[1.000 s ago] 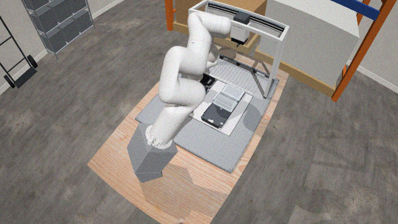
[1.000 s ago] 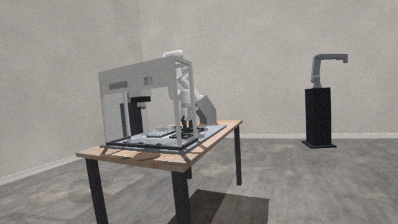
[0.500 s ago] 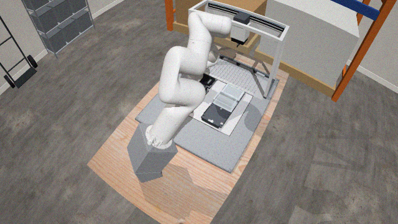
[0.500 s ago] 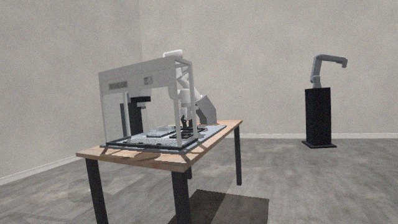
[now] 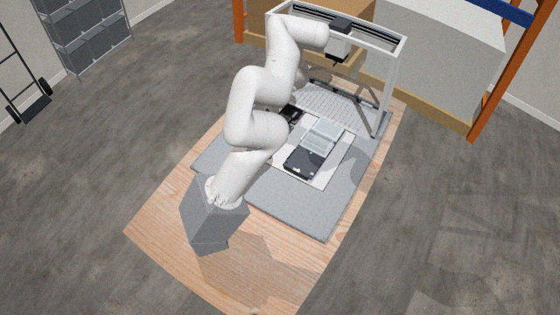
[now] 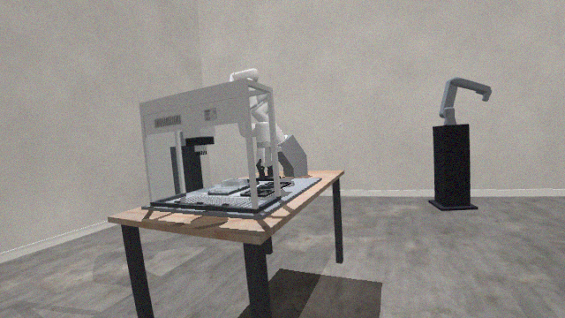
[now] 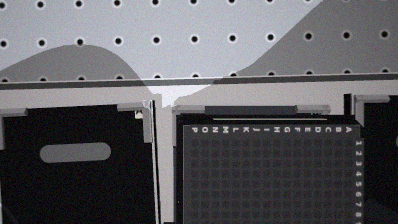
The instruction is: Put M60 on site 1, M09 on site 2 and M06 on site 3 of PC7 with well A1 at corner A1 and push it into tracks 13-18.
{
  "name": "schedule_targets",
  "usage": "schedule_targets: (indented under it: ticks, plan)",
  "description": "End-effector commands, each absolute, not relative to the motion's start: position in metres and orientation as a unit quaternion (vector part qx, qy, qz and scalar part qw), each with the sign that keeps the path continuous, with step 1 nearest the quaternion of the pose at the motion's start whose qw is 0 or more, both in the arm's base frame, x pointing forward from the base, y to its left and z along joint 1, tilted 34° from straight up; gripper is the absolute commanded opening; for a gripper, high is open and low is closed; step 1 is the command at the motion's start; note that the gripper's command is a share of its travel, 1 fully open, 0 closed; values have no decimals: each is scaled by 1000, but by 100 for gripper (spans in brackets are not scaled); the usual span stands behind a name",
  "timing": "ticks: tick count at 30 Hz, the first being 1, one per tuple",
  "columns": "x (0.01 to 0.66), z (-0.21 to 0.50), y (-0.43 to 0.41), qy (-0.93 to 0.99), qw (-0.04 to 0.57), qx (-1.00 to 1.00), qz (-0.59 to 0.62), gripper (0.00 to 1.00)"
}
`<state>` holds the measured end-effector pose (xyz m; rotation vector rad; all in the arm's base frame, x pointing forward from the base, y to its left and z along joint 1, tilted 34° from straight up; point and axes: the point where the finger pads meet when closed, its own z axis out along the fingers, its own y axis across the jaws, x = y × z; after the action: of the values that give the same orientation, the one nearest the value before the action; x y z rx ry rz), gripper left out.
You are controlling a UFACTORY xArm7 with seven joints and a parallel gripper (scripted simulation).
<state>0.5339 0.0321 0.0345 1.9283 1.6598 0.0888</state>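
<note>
In the wrist view the dark 384-well plate M60 [image 7: 270, 175] fills the lower right, with its A and 1 labels meeting at the upper right corner. It sits within the grey locators [image 7: 187, 109] of a site on the black carrier PC7 [image 5: 290, 115]. An empty site with an oval slot [image 7: 75, 152] in its floor lies just to the left. I cannot tell if the plate rests flat or hangs just above the site. My gripper [image 6: 264, 170] is shut on M60; its fingers are out of the wrist view, and the arm hides them in the top view. The dark deep-well block M09 [image 5: 304, 163] stands in the nearest nest.
Two pale translucent shapes [image 5: 323, 136] stand in the nest row beyond M09. The ribbed loading rails [image 5: 332, 105] lie under the white instrument frame [image 5: 346, 31]. A perforated grey deck [image 7: 200, 40] lies beyond the carrier. Another arm on a black pedestal [image 6: 452, 168] stands far off.
</note>
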Motion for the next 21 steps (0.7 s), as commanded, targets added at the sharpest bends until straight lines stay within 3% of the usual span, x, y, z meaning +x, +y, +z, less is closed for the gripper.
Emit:
schedule_targets:
  ticks: [1, 21]
  plan:
    - [532, 41, 36, 624, 294, 724, 35, 0]
    - [519, 66, 47, 624, 294, 724, 35, 0]
